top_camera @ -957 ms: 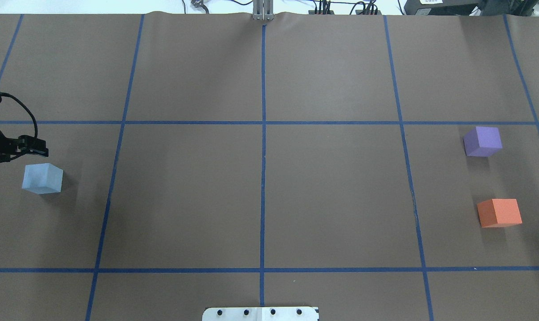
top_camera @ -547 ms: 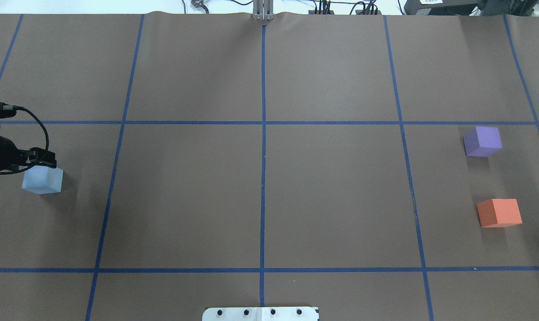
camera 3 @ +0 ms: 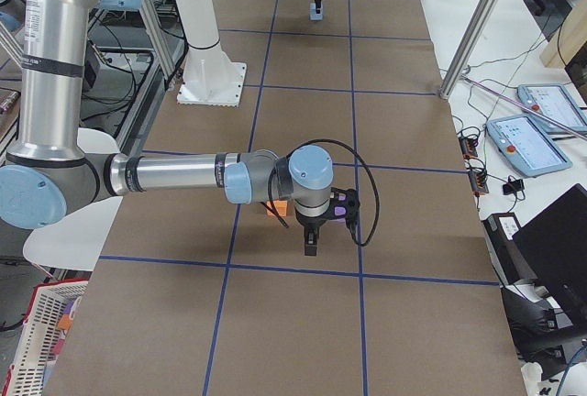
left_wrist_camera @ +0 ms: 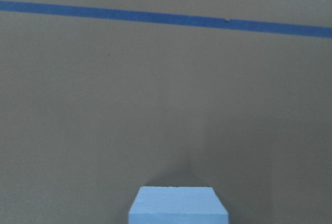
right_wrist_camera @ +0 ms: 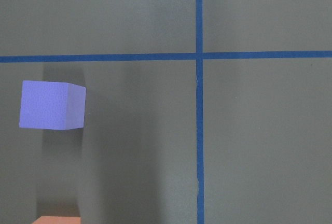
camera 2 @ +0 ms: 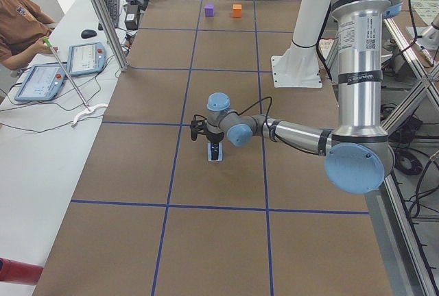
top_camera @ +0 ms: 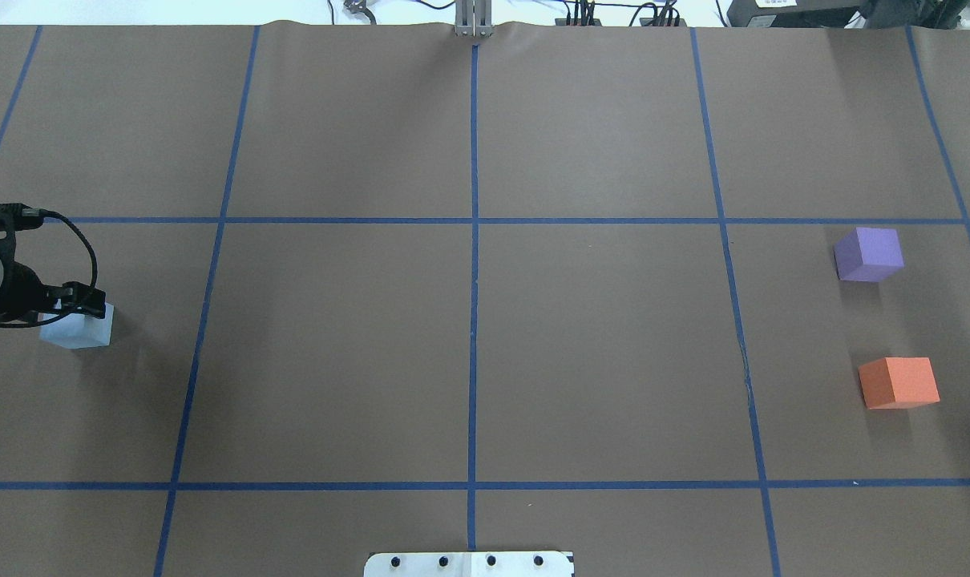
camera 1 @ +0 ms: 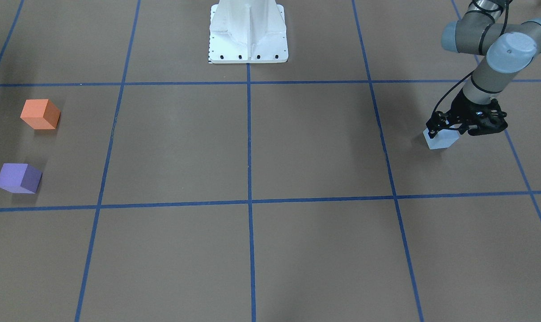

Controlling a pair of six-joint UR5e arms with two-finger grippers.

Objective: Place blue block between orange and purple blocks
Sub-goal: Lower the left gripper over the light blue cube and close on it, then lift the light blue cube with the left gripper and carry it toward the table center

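Observation:
The pale blue block [top_camera: 80, 331] sits at the table's left side; it also shows in the front view [camera 1: 440, 140] and at the bottom edge of the left wrist view [left_wrist_camera: 178, 207]. My left gripper [top_camera: 84, 304] is open and low over the block's top [camera 1: 445, 129]. The purple block [top_camera: 869, 254] and orange block [top_camera: 899, 382] sit apart at the far right, with a gap between them. My right gripper [camera 3: 312, 247] shows only in the exterior right view, hovering beside those two blocks; I cannot tell if it is open or shut. Its wrist view shows the purple block [right_wrist_camera: 52, 105].
Blue tape lines [top_camera: 473, 240] divide the brown table into a grid. The robot's white base plate [camera 1: 248, 31] stands at the middle of the near edge. An operator and tablets [camera 2: 41, 70] are beyond the table's far side.
My left gripper has moved down the overhead view, from beside the blue block to over its top, now covering its upper edge. The blocks have not moved.

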